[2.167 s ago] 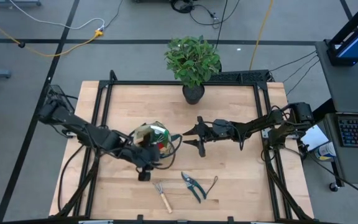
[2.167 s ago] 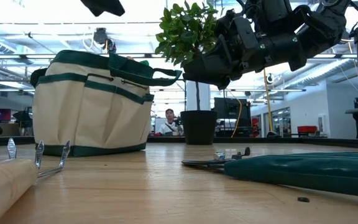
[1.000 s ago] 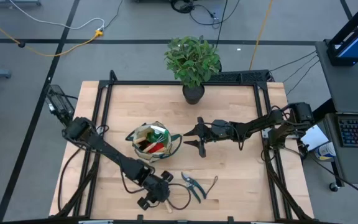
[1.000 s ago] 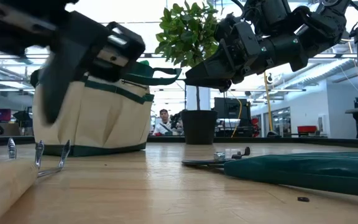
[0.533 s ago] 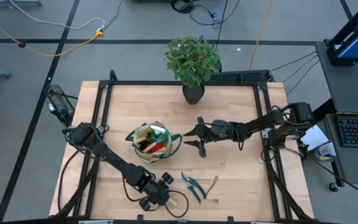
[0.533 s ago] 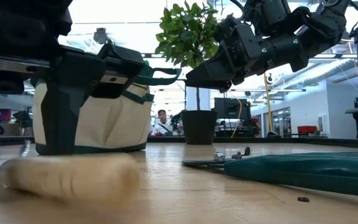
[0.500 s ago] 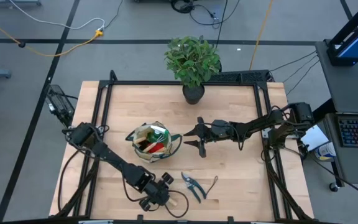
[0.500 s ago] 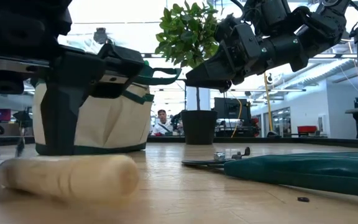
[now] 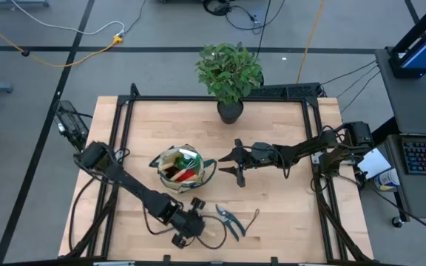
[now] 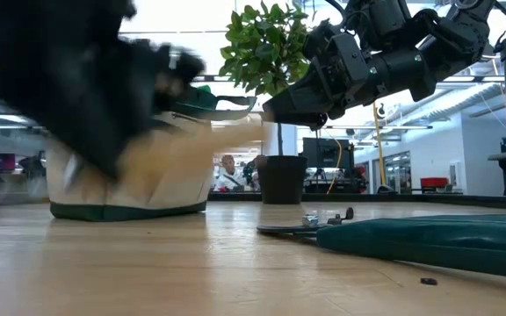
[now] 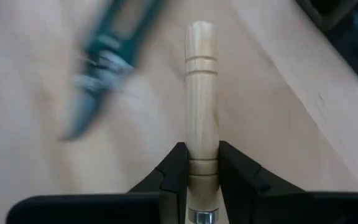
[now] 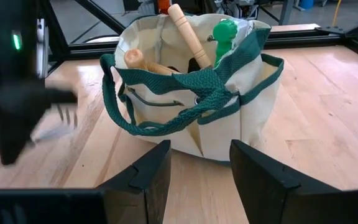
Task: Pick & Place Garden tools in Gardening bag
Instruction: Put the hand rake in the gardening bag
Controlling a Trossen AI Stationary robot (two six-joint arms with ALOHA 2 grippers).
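Your left gripper (image 11: 202, 177) is clamped on the wooden handle (image 11: 201, 93) of what I take to be the little hand rake, fingers pinching it near the metal collar so most of the handle sticks out past them. From overhead that gripper sits close to the front edge of the worktop (image 9: 279, 222), left of centre, with the pruners (image 9: 229, 220) lying just beside it on the wood. The tines are hard to make out; there's a smear of them in the right wrist view, so I'd only say probably a rake.

The gardening bag (image 9: 180, 167) stands upright around the middle of the worktop, a bit left. It already has a couple of wooden handles (image 12: 186, 32) and the green spray bottle (image 12: 224, 31) poking out the top.

Handling-wise: the tool looks light and stiff, and smooth turned wood can twist in the fingers, so holding it near the collar seems sensible to me. The bag is soft canvas with floppy strap handles (image 12: 166, 99) hanging out at the sides, so I'd expect it to give or tip if you nudge the rim, and tines could snag a strap. Go in from above, metal end down.

Your right gripper (image 9: 231, 164) hangs just right of the bag with its fingers apart and nothing in them
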